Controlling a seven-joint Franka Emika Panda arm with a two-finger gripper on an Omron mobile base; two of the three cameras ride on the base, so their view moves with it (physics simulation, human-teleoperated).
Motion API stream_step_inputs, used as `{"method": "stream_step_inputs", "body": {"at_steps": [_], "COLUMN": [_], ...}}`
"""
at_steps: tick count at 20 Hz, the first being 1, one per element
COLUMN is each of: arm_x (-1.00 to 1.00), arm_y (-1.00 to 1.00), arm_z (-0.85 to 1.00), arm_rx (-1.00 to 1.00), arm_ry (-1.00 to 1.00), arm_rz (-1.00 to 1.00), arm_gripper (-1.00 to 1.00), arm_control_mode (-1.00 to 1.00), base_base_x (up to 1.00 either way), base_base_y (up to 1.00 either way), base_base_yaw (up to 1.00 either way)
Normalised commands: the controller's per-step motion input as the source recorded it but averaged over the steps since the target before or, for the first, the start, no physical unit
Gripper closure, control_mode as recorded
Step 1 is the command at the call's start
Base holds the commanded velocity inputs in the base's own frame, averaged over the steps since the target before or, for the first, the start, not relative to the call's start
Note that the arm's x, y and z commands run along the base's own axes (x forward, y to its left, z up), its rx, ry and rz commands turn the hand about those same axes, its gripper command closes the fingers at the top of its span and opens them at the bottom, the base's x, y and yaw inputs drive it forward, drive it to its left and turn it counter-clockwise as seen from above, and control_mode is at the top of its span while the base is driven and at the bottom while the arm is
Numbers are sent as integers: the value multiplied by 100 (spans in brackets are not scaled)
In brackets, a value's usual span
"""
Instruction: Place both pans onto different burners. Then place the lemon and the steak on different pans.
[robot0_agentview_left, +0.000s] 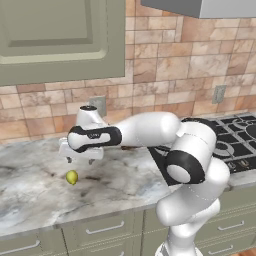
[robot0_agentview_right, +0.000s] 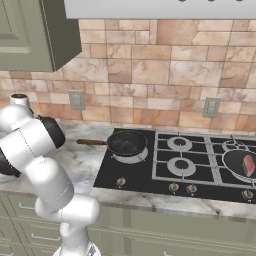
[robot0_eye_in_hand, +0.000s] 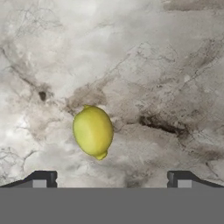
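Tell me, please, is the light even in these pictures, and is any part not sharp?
Hand view: flat, soft light; the lemon casts only a faint shadow on the marble counter.
Left base view: slightly soft throughout; small shadow beside the lemon.
Right base view: even light, no strong glare on the cooktop.

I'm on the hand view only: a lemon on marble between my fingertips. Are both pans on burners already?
Observer: Yes. The right base view shows the pan with the brown wooden handle on the cooktop's back-left burner.
Operator: And the other pan?
Observer: The second pan sits on a burner at the right edge of that view.
Operator: Where's the steak?
Observer: The steak already lies in that right-hand pan; the wooden-handled one looks empty.
Operator: How is the hand placed over the lemon?
Observer: In the left base view the gripper, jaws open, hangs above the counter, with the lemon just below it, slightly toward the counter's front edge.
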Motion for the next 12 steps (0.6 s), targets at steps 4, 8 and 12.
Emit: {"method": "stream_step_inputs", "body": {"at_steps": [4, 8, 12], "arm_x": [0, 0, 4], "arm_y": [8, 15, 26], "arm_z": [-28, -26, -14], "arm_rx": [-1, -1, -1], "arm_ry": [0, 0, 0], "arm_rz": [3, 1, 0], "arm_gripper": [-100, -100, -100], "arm_control_mode": [-100, -100, -100], "base_base_x": [0, 0, 0], "base_base_y": [0, 0, 0], "base_base_yaw": [0, 0, 0]}}
